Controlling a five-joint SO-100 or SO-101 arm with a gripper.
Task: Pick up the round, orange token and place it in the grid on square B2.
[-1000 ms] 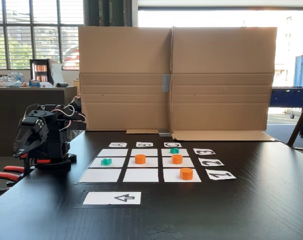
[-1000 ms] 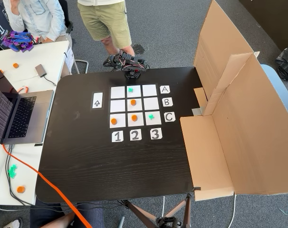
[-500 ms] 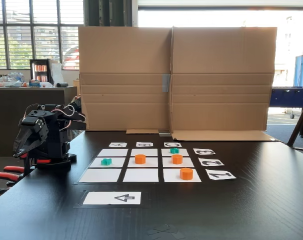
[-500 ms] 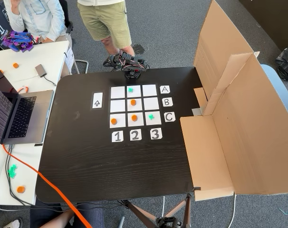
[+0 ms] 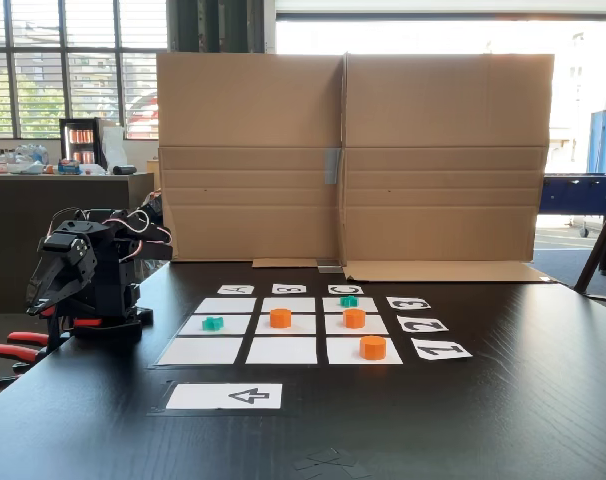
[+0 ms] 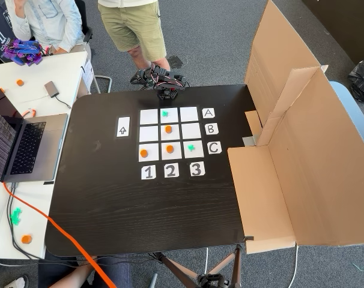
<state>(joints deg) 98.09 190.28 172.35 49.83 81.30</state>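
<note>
Fixed views from both cameras are showing the black table (image 6: 140, 210) with the arm folded up at its edge. From the low front camera, the gripper (image 5: 45, 290) is hanging nose-down at about 9 o'clock of the grid (image 5: 288, 329), well apart from it; I cannot tell whether its jaws are parted or closed. Going left to right across the grid in that view, a teal token (image 5: 213, 323) is sitting in the left column's middle row, the round, orange token (image 5: 280, 317) is resting on square B2 (image 5: 286, 325) at the centre, and the right column is holding 2 more orange tokens (image 5: 354, 318) with another teal one (image 5: 349, 301) behind them at 12 o'clock. An arrow card (image 5: 225, 396) is lying at 6 o'clock of the grid. A cardboard screen (image 5: 353, 160) is standing behind everything.

From the high camera, a laptop (image 6: 20, 144) is lying open on a white side table, and a person in khaki shorts (image 6: 134, 27) is standing just beyond the arm (image 6: 160, 81).
</note>
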